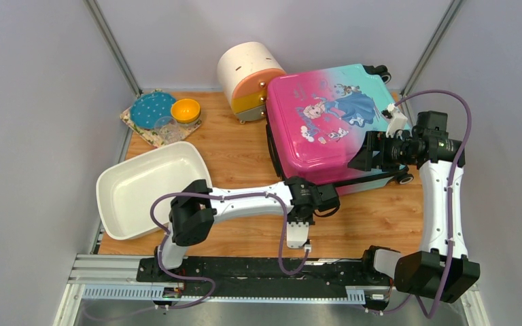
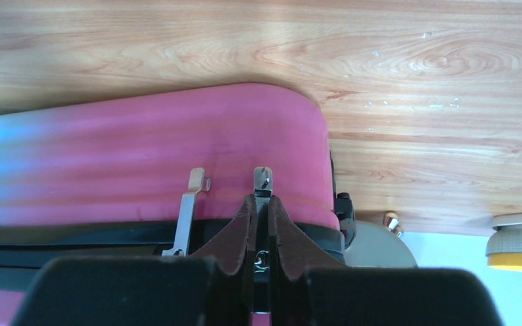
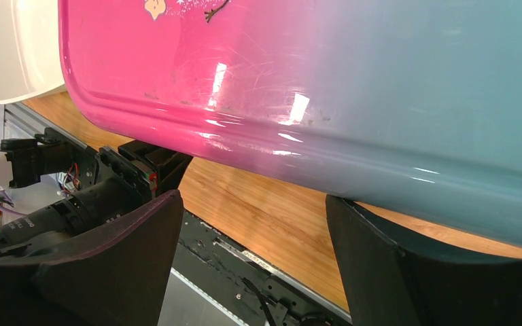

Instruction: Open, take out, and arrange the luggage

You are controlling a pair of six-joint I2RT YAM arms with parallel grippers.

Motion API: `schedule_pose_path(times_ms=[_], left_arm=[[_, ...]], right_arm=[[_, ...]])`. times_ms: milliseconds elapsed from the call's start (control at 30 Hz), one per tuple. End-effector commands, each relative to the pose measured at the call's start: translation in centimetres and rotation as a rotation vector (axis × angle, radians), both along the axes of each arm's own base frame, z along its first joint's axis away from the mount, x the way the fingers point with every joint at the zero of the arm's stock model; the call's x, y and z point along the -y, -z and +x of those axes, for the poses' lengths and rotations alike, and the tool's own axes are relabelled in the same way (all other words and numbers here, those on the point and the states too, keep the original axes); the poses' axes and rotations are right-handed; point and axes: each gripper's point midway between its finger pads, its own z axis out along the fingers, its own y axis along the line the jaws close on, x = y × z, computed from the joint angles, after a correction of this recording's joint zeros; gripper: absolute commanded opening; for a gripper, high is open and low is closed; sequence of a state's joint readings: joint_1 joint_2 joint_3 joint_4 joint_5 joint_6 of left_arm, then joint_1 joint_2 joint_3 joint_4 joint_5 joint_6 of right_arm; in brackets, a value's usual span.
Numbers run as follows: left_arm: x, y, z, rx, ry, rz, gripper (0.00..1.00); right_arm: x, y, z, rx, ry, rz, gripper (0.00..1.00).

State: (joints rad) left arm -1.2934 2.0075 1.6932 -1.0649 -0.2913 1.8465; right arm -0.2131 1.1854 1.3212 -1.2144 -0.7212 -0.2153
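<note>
Luggage (image 1: 326,122), pink-to-teal, lying print side up at far right of worktop (image 1: 238,153): left fingers (image 2: 240,234) clenched on a zipper pull (image 2: 263,178) at its pink corner; right fingers (image 3: 136,251) released, spread wide just beside its near edge.

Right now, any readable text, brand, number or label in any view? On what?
None readable.
The luggage lid shows only a cartoon princess print; any lettering in it is too small to tell.
Nothing legible on the cream cabinet or white basin.
</note>
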Motion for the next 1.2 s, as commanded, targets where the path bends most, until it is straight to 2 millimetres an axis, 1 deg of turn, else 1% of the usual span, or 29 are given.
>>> schedule_pose_path(times_ms=[0,33,67,133,167,267,333,367,400,433,467,500,533,567,667,767,900,933,1000,1100,1167], left_arm=[[-1.0,-0.8,0.7,0.034,0.003,0.025,0.06],[-1.1,-1.2,0.6,0.033,0.002,0.018,0.04],[-1.4,-1.0,0.4,0.028,0.002,0.027,0.0],[-2.0,-1.3,0.2,0.027,-0.003,0.031,0.0],[-2.5,-1.1,0.0,0.023,-0.007,0.043,0.0],[-3.8,-1.1,-0.2,0.021,-0.038,0.06,0.0],[-4.5,-1.2,-0.3,0.016,-0.066,0.067,0.0],[-4.9,-1.0,-0.5,0.012,-0.078,0.071,0.0],[-4.9,-0.9,-0.5,0.01,-0.079,0.059,0.0],[-5.3,-1.0,-0.7,0.005,-0.078,0.047,0.0],[-5.2,-0.9,-1.1,-0.011,-0.067,0.031,0.1],[-5.1,-0.9,-1.2,-0.015,-0.06,0.016,0.17],[-5.5,-0.9,-1.6,-0.013,-0.048,0.015,0.28],[-5.5,-0.8,-1.9,-0.016,-0.028,0.016,0.32],[-4.8,-1.1,-2.9,-0.033,0.017,-0.024,0.43],[-3.6,-1.6,-2.8,-0.014,0.043,-0.055,0.53],[-2.2,-1.8,-2.7,-0.005,0.066,-0.091,0.54],[-2.0,-1.5,-2.7,-0.001,0.076,-0.092,0.55],[-1.0,-1.6,-2.2,0.03,0.1,-0.119,0.55],[-0.3,-1.3,-2.0,0.037,0.114,-0.124,0.55],[0.2,-1.5,-2.0,0.039,0.12,-0.133,0.55]], right_arm=[[0.2,-2.3,3.9,0.209,-0.044,-0.012,0.85],[0.2,-2.3,3.9,0.209,-0.042,-0.01,0.85],[0.3,-2.3,4.0,0.207,-0.041,-0.011,0.85],[0.3,-2.1,4.0,0.202,-0.041,-0.01,0.85],[0.3,-2.0,4.1,0.202,-0.041,-0.012,0.85],[0.5,-1.4,4.3,0.19,-0.041,-0.019,0.85],[0.7,-0.7,4.4,0.169,-0.035,-0.029,0.85],[0.9,-0.4,4.5,0.164,-0.034,-0.038,0.84],[0.9,-0.1,4.5,0.153,-0.036,-0.039,0.84],[0.9,0.0,4.4,0.149,-0.038,-0.039,0.84],[0.9,0.0,4.4,0.149,-0.04,-0.039,0.84],[0.9,0.0,4.3,0.149,-0.042,-0.038,0.84],[0.8,0.0,4.2,0.148,-0.043,-0.039,0.84],[0.8,-0.1,4.1,0.154,-0.043,-0.04,0.84],[0.8,-0.3,4.1,0.158,-0.046,-0.037,0.84],[0.7,-0.5,4.1,0.162,-0.048,-0.032,0.84],[0.5,-0.5,4.1,0.161,-0.052,-0.024,0.84],[0.5,-0.6,4.1,0.161,-0.053,-0.022,0.84],[0.5,-0.6,4.1,0.162,-0.056,-0.022,0.84],[0.5,-0.6,4.1,0.162,-0.056,-0.019,0.84],[0.4,-0.5,4.0,0.158,-0.058,-0.015,0.84]])
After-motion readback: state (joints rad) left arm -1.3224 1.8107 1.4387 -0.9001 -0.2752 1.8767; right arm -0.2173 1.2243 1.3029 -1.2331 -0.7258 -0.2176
